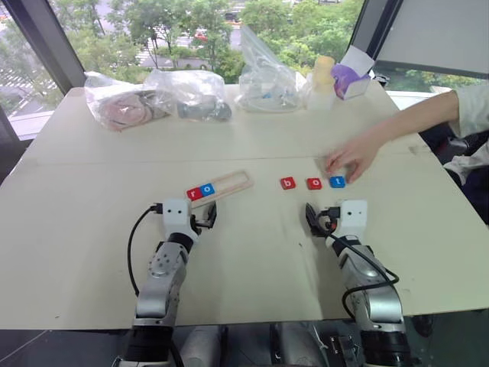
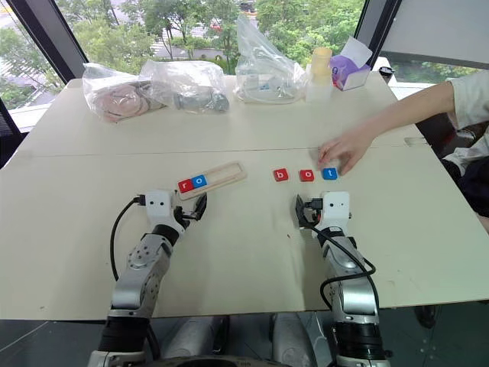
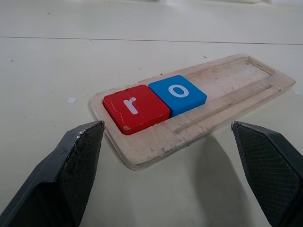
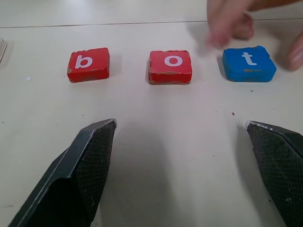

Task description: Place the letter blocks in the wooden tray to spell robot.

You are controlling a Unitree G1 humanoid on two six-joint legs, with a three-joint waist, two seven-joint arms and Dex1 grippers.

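Observation:
The wooden tray [image 1: 234, 182] lies slanted on the table just ahead of my left gripper [image 1: 200, 222], which is open and empty. A red r block [image 3: 136, 109] and a blue o block [image 3: 177, 94] sit side by side at the tray's near-left end; the other slots are bare. Ahead of my open, empty right gripper [image 1: 325, 222], a red b block [image 4: 88, 64], a red o block [image 4: 170, 66] and a blue t block [image 4: 248, 63] lie in a row on the table. A person's hand [image 1: 351, 159] hovers at the t block.
The person's arm [image 1: 420, 115] reaches in from the right edge. Along the table's far side stand three clear plastic bags [image 1: 195, 92], a pale bottle [image 1: 325, 76] and a purple-and-white box [image 1: 351, 76]. Bare tabletop [image 1: 252, 229] lies between my grippers.

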